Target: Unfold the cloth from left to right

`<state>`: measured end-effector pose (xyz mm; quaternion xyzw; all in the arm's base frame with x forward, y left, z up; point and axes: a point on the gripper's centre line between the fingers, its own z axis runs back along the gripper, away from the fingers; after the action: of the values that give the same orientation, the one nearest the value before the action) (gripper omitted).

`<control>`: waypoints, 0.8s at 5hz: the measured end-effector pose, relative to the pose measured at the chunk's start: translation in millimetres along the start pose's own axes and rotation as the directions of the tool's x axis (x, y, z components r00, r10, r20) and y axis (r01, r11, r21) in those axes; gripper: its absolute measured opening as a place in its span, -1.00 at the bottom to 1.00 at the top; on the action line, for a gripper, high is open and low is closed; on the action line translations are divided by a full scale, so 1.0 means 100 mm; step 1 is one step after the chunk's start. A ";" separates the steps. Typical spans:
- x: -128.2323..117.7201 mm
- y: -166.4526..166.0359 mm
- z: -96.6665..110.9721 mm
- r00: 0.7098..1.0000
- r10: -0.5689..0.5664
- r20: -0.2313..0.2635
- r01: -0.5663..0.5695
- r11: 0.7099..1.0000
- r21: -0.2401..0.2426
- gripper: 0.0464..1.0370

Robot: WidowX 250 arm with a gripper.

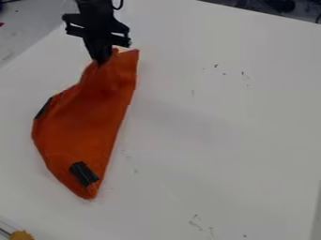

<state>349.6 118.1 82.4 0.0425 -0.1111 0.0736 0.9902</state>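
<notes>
White table (232,117): lay fold toward right side, low and slow, so the far layer does not drag | orange cloth (87,126): on left part, doubled, creased near top, smooth below | black gripper (101,61): narrow, seems pinching cloth's upper end | dark patch (84,174): near bottom corner
</notes>
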 end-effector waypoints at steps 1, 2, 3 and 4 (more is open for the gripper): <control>-0.08 -0.37 -0.06 1.000 0.011 0.009 -0.011 0.998 -0.061 -0.96; -0.07 -0.64 -0.06 1.000 -0.004 0.020 0.006 0.996 -0.094 -0.96; -0.05 -0.91 -0.08 0.999 -0.028 0.034 0.033 0.991 -0.131 -0.96; -0.08 -1.06 -0.18 0.999 -0.039 0.012 0.041 0.986 -0.161 -0.96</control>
<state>361.9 14.5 56.3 -0.0353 -0.1201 0.0443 0.9911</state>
